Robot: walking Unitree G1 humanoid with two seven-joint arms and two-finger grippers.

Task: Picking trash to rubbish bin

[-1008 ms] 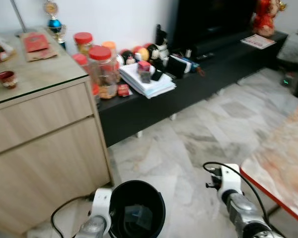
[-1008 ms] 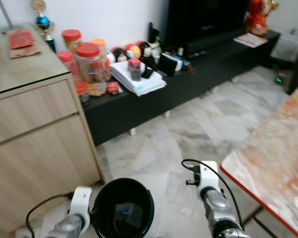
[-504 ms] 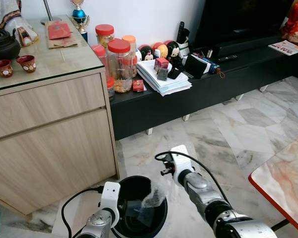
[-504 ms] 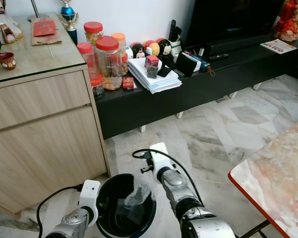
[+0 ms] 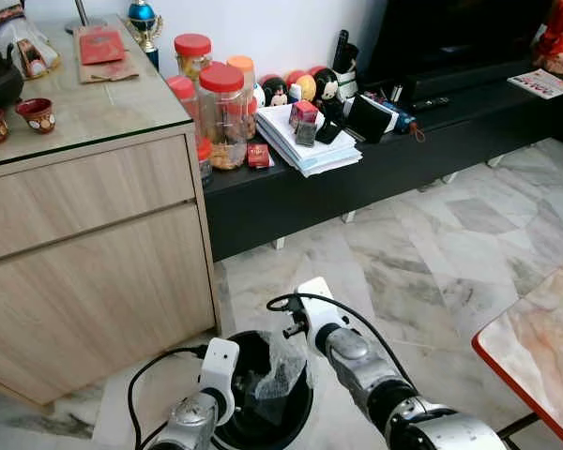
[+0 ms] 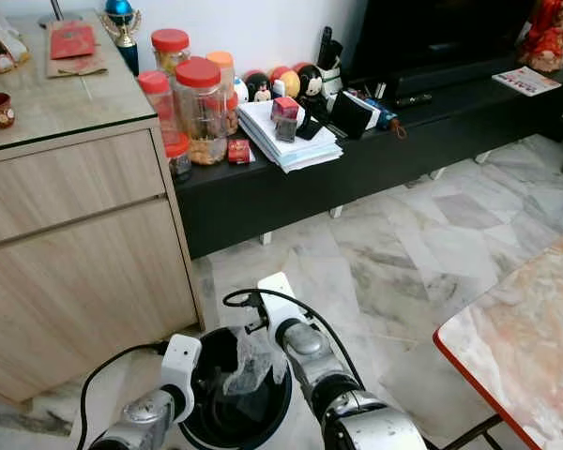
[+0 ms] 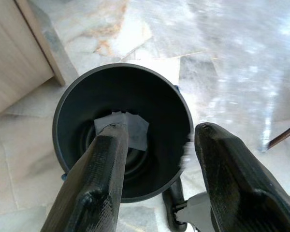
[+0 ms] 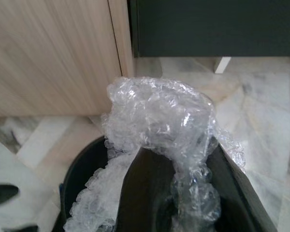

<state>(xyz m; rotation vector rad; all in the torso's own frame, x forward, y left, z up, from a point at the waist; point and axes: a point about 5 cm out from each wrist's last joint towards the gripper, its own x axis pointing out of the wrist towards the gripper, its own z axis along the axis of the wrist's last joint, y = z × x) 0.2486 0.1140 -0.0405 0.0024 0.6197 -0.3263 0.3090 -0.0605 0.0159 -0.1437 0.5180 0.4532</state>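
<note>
The right pincer (image 8: 176,193), closed on crumpled bubble wrap (image 8: 159,116), hangs above the black rubbish bin (image 7: 123,130); release comes next; the left pincer (image 7: 157,159) gapes empty over the rim.

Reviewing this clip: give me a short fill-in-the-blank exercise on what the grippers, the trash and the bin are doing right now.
1. The right gripper holds a crumpled sheet of ____ wrap.
2. That sheet hangs over the open mouth of the black ____.
3. At the bottom of the bin lies a flat ____ of pale plastic.
4. The left gripper's fingers stand ____ above the bin.

Missing words: bubble; bin; piece; open
</note>
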